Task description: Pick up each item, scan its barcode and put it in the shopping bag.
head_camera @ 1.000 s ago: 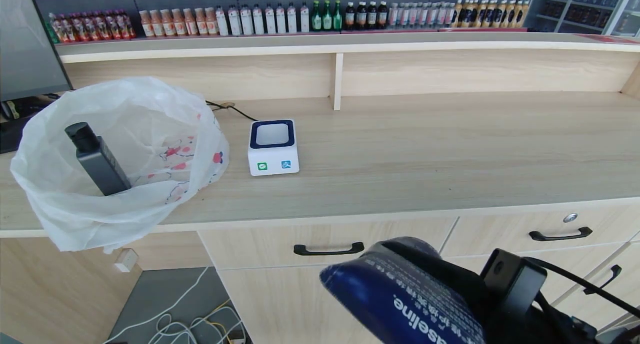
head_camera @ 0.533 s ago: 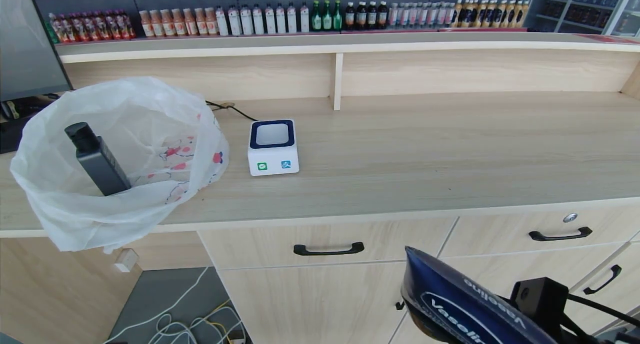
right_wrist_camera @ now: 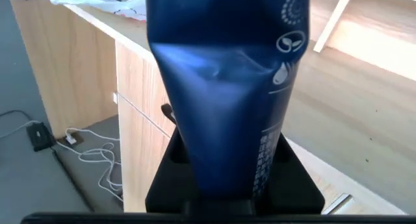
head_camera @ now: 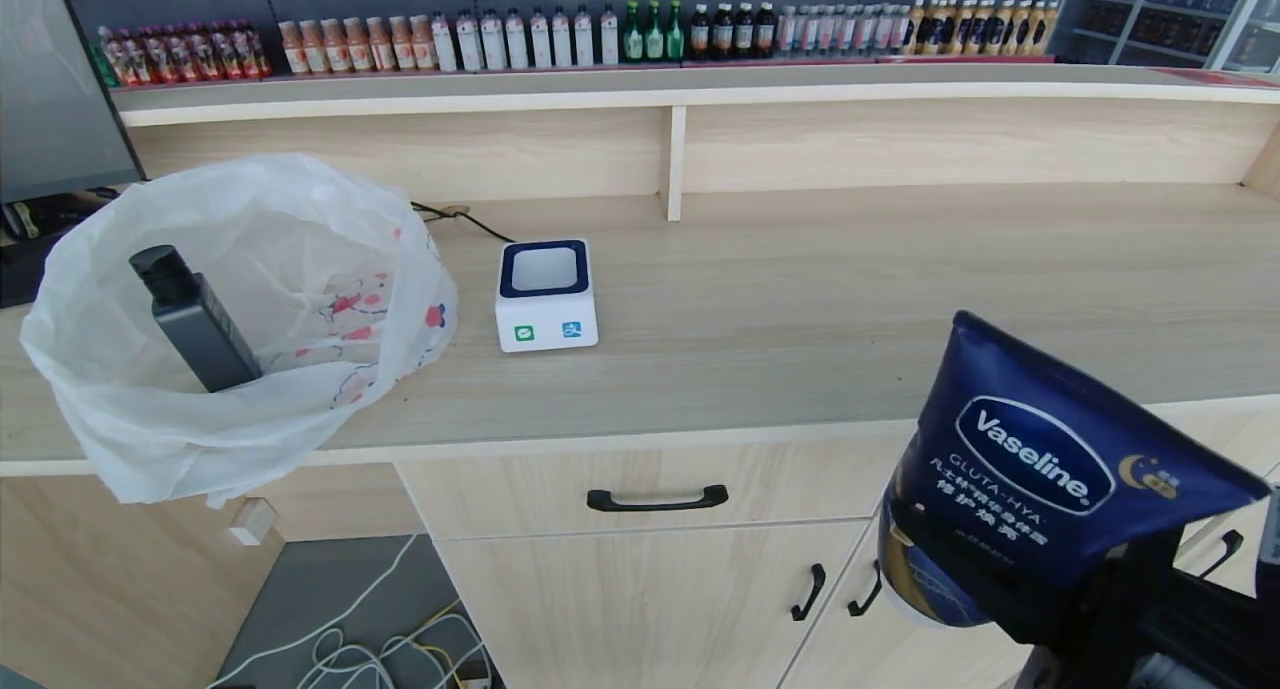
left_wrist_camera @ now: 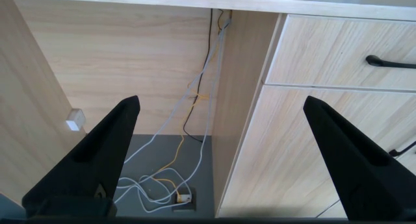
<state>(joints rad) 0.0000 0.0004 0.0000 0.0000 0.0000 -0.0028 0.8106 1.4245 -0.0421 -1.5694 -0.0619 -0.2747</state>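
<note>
On counter [head_camera: 800,299], left end: shopping bag [head_camera: 330,229] holds one dark bottle [head_camera: 195,319], base lost in folds | scanner [head_camera: 546,294] just beside bag | right gripper [right_wrist_camera: 231,156] pinching blue tube [head_camera: 1040,479] at counter's front edge, lower end partly hidden | left gripper [left_wrist_camera: 218,159] fingers spread, holding nothing, below counter

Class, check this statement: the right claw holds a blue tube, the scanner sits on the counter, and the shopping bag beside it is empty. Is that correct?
Not quite. The shopping bag is not empty: the head view shows a dark grey bottle leaning inside it. The right claw does hold the blue tube, and the scanner sits on the counter.
</note>
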